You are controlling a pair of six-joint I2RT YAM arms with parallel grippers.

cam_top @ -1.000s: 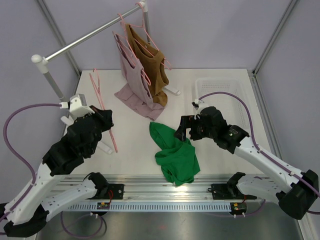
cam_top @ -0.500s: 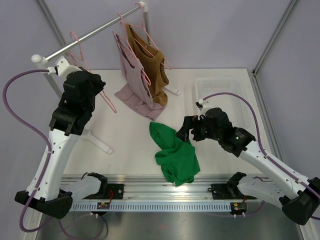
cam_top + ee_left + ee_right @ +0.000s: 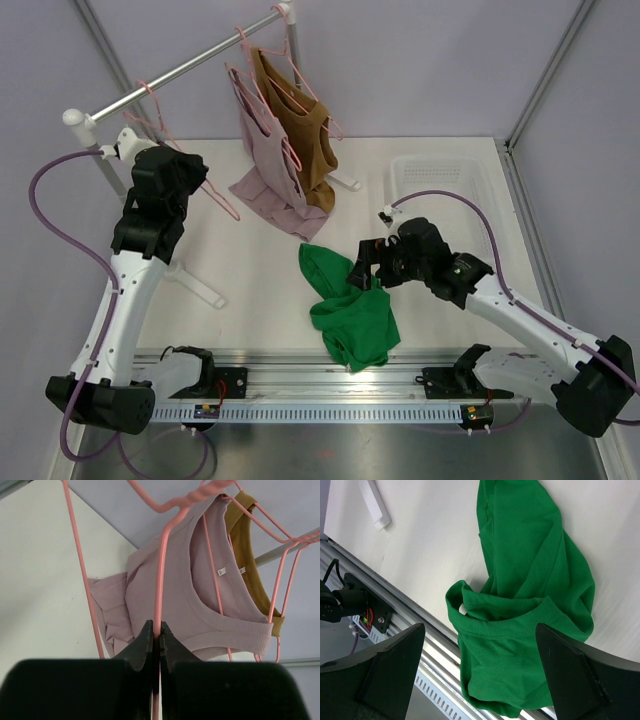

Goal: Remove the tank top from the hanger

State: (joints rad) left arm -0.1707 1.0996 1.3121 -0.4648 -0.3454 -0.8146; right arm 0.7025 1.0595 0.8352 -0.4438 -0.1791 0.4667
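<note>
A thin pink hanger (image 3: 161, 570) is clamped in the closed left gripper (image 3: 155, 626), near the metal rail (image 3: 190, 68) at far left. The green tank top (image 3: 530, 580), rib-edged, is crumpled on the white desk (image 3: 260, 265) near the front. It is seen closely only in the right wrist view, below the wide-open right gripper (image 3: 480, 630).

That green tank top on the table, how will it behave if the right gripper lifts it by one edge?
Probably floppy: the green tank top lies crumpled in soft folds, so it should drape downward. Likely light, since the knit looks thin. A push would probably bunch it rather than slide it whole.
</note>
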